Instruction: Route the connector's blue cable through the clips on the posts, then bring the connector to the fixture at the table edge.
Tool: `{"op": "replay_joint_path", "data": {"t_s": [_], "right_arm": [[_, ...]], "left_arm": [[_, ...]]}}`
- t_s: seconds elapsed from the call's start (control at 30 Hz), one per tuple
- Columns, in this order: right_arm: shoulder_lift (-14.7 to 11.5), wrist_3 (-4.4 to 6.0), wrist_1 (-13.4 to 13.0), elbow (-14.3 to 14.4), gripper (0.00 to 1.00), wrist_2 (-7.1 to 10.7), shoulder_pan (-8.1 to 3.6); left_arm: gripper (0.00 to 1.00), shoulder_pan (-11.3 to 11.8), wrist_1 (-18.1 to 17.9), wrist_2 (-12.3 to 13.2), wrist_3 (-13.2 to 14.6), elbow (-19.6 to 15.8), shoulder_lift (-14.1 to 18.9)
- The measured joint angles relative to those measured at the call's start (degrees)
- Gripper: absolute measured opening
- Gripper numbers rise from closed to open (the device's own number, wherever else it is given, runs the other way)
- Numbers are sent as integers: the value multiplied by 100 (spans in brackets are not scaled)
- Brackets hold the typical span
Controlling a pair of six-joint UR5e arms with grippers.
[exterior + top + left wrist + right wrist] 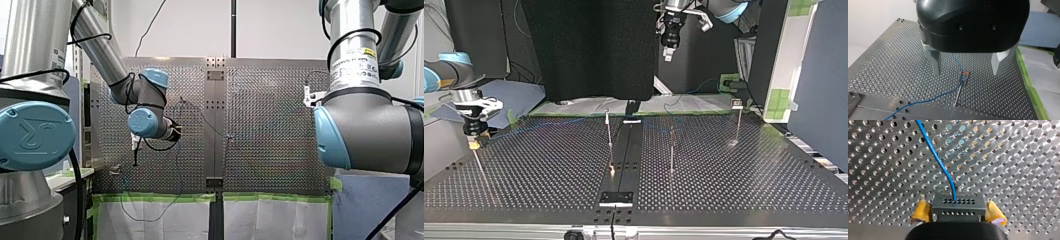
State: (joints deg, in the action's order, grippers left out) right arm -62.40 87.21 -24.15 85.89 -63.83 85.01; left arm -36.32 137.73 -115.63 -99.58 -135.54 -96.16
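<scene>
My right gripper [472, 142] sat at the top view's left, over a post [478, 162], with the connector [958, 207] between its fingers. The cable [939, 160] ran from the connector out across the table [749, 170]. Three more posts [671, 150] stood to the right, one on each side of the middle strip [626, 150] and one far right. My left gripper [668, 54] hung high above the table, and under it the cable passed a post's clip [965, 73]

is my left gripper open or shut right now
Open: in the left wrist view the left gripper has its fingers wide apart, above the clip post, gripping nothing.
</scene>
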Motion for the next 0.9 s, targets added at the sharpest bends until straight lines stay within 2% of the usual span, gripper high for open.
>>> {"op": "replay_joint_path", "data": {"t_s": [0.63, 0.9], "right_arm": [[-1, -7, 14, -6, 100, -227, 18], [-3, -9, 15, -6, 100, -426, 20]], "left_arm": [[100, 0, 0, -7, 8, -4, 4], [100, 0, 0, -7, 4, -4, 0]]}}
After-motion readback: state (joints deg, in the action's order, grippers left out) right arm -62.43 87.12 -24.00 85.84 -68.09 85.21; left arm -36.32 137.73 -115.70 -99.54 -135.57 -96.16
